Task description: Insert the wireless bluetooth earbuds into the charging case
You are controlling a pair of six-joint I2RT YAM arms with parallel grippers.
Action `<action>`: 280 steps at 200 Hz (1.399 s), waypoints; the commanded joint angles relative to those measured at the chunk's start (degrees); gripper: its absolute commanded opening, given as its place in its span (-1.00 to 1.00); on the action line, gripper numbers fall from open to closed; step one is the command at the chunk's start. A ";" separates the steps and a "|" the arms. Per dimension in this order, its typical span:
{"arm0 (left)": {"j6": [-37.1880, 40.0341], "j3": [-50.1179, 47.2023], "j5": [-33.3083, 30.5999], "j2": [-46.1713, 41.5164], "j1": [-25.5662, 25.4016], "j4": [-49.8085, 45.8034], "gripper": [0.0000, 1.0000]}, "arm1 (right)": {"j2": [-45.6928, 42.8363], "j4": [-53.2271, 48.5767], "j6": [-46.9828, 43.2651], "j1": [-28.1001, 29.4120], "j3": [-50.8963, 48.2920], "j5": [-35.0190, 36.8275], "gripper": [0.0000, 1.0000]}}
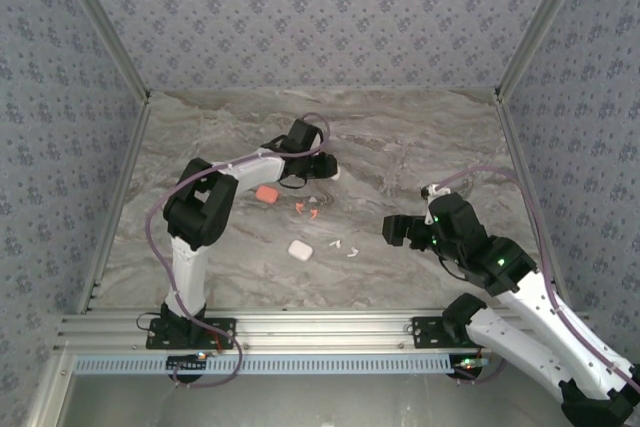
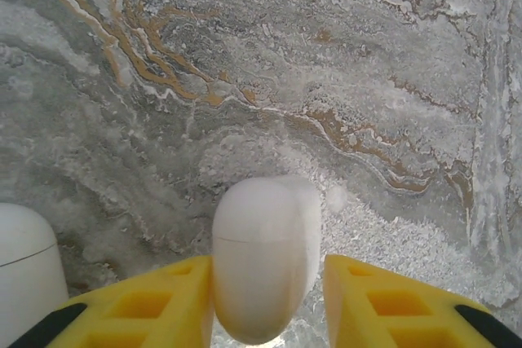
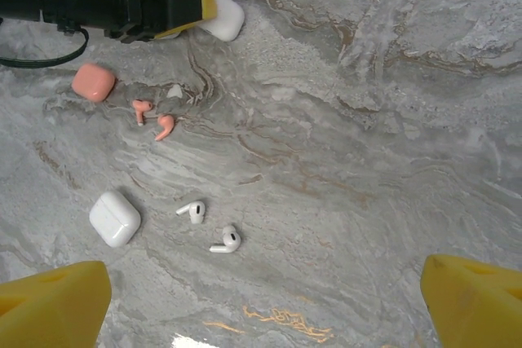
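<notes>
The left claw (image 2: 267,275) is opening around a smooth white case (image 2: 265,230), releasing its rounded sides, so the case may slip or twist loose if lifted.

Displaying no legible text, label, brand mark, number or sign in any of the camera views.

The left wrist view's edge crops a white case (image 2: 23,270).

Likely a lab test booth, aluminium frame (image 1: 300,329), patterned wall panels (image 1: 320,17), marble-look tabletop (image 1: 400,137).
</notes>
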 commanded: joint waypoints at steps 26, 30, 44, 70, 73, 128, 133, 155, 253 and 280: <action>3.95 4.57 -3.71 -3.66 0.22 -6.00 -0.08 | 0.00 -0.69 0.35 -0.19 -0.09 0.94 1.00; 4.22 4.77 -4.01 -4.18 0.19 -6.38 -0.06 | 0.16 -0.71 0.23 -0.25 -0.09 0.83 1.00; 5.43 4.64 -5.02 -6.72 0.18 -7.39 -0.02 | 0.87 -0.73 0.24 -0.15 -0.03 1.08 1.00; 7.19 0.48 -7.33 -14.39 0.25 -6.18 0.04 | 3.77 -1.15 -0.18 0.38 0.60 0.42 0.99; 7.37 -0.41 -7.61 -15.40 0.20 -5.83 0.05 | 4.29 -1.24 -0.32 0.65 0.72 0.32 1.00; 7.56 -19.96 -12.81 -37.05 2.23 -0.97 0.42 | 18.36 -1.06 -2.58 11.41 5.62 4.07 1.00; 7.09 -22.07 -13.07 -39.09 2.69 -0.70 0.47 | 20.09 -0.75 -2.89 12.37 6.22 4.21 1.00; 4.73 -30.43 -13.22 -47.83 5.81 -0.50 0.59 | 28.65 0.50 -4.48 17.31 9.62 5.10 1.00; -1.40 -46.68 -7.78 -73.96 24.37 -13.80 0.96 | 62.95 0.34 -17.06 29.50 29.83 5.26 1.00; -1.60 -48.85 -6.42 -76.11 26.35 -14.86 0.97 | 68.12 0.50 -19.02 29.26 32.83 3.78 0.98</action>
